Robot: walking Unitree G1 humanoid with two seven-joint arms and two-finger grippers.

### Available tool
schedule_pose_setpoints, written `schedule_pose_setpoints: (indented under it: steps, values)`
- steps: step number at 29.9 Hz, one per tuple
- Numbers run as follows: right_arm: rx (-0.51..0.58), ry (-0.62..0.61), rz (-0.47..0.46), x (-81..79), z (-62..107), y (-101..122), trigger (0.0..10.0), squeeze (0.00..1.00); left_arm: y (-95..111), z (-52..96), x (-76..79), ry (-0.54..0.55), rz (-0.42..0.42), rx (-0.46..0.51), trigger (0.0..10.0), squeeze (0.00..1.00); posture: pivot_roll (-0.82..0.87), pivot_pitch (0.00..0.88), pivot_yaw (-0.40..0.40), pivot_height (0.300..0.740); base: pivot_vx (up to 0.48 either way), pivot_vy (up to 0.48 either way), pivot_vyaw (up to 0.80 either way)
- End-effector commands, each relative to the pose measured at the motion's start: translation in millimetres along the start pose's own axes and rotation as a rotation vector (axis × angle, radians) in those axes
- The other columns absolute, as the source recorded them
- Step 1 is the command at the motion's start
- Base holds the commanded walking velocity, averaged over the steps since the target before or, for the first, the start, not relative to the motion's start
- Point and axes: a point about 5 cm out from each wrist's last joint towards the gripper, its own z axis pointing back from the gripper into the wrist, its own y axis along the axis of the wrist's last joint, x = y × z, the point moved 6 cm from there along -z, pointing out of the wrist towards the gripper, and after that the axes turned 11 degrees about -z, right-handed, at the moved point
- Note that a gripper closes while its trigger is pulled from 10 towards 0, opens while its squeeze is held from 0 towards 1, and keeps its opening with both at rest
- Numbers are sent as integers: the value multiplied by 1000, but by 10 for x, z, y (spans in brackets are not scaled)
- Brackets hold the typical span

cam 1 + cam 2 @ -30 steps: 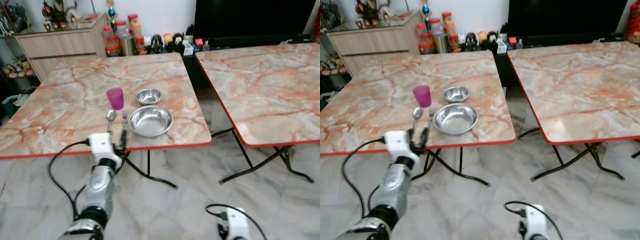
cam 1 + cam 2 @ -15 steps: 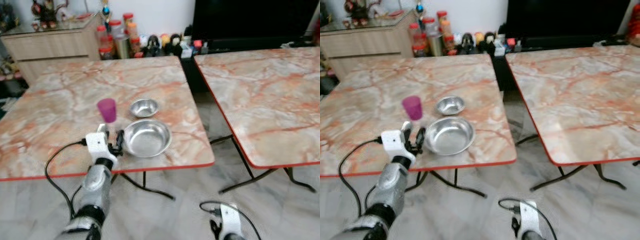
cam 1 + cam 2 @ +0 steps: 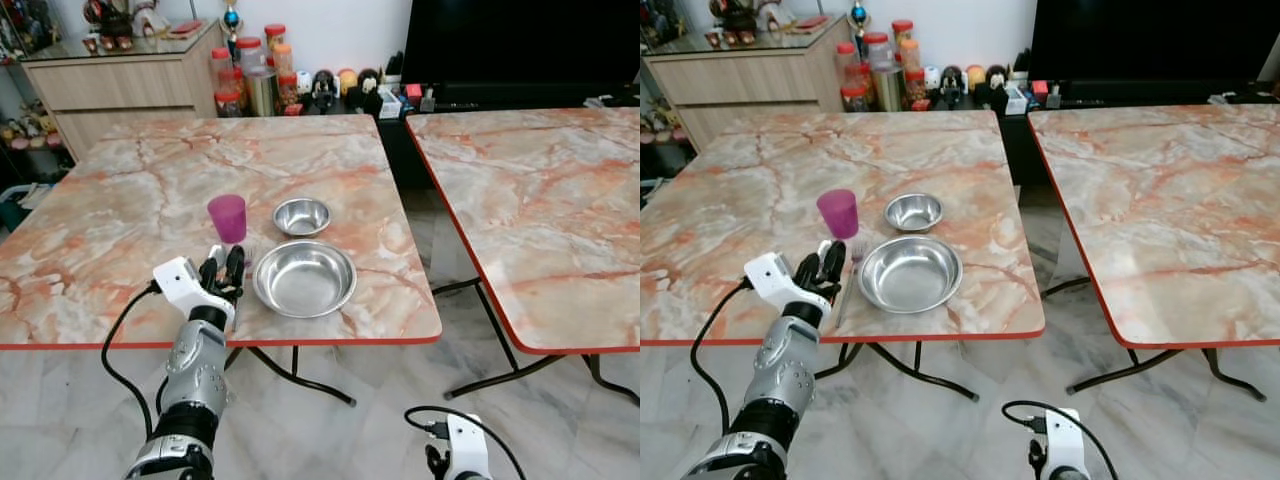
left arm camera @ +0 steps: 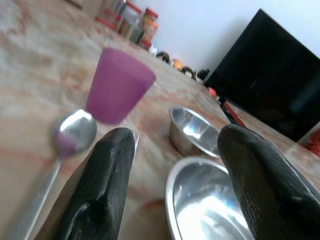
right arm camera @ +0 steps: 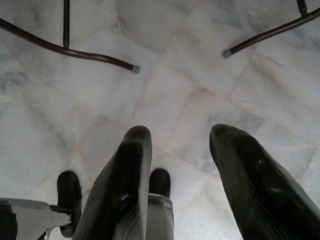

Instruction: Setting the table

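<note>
The left gripper (image 3: 224, 272) hovers low over the front part of the bench (image 3: 120, 200), its fingers (image 4: 100, 190) spread apart and holding nothing. To the left of them lies the spoon (image 4: 65, 145) and, between them, I think, a fork (image 3: 852, 262), though it is hard to see. The spoon lies with its long axis from the front edge towards the back, bowl end pointing to the purple cup (image 3: 228, 217). The large bowl (image 3: 304, 277) is just beside, the small bowl (image 3: 301, 215) behind it. A careless move could push the spoon into the cup or knock the large bowl. The right gripper (image 5: 175, 175) hangs idle above the floor, fingers parted.
</note>
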Motion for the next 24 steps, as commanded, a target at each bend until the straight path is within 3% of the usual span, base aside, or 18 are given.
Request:
schedule_pose_setpoints:
  steps: [1,2,3,15,24]
  values:
    - [3,-8,-13,15,-4,23,10000,0,-6,-43,33,-7,31,-36,10000,1000,92,0,24,740,0,0,0]
    - [4,-8,-16,15,-4,26,10000,0,-46,-53,87,-32,23,-69,10000,933,92,0,25,740,0,0,0]
    - [5,-9,-18,12,-4,27,10000,0,-90,-61,126,-47,-8,-106,10000,0,92,0,26,740,0,0,0]
    - [4,-12,-37,2,-2,6,10000,0,-192,-73,154,-30,44,-196,10000,0,85,0,35,740,0,0,0]
    - [6,-15,-42,12,-1,6,10000,0,-292,-39,186,-36,17,-250,10000,0,83,0,35,740,0,0,0]
